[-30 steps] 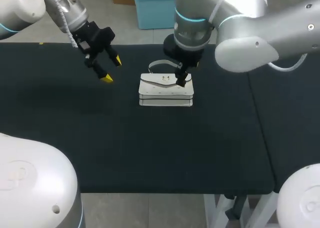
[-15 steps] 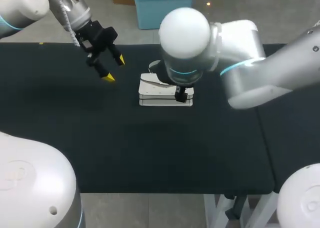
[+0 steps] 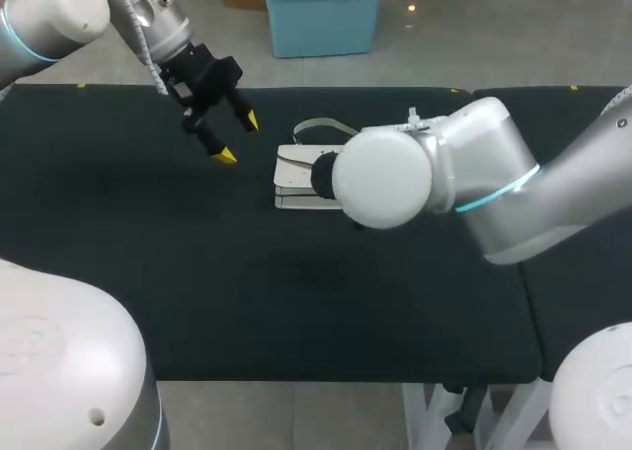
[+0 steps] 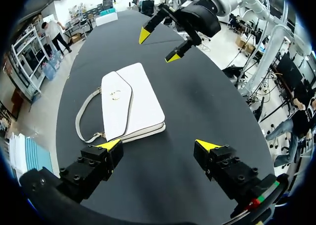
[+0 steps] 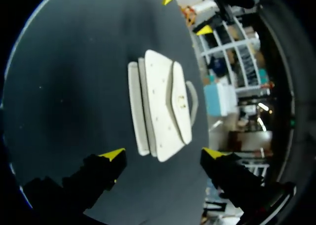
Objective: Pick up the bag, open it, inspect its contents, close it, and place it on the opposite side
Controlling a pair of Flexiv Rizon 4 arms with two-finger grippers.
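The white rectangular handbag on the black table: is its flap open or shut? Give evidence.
Shut: the white rectangular handbag lies flat, its flap folded down against its body.

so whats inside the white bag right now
Nothing inside shows: the bag lies flat on the table with its flap shut over the opening. Contents are hidden.

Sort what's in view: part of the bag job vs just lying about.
Job:
bag, with its strap
left gripper, open
right gripper, open, over the bag

Not job:
table, only the surface the bag lies on
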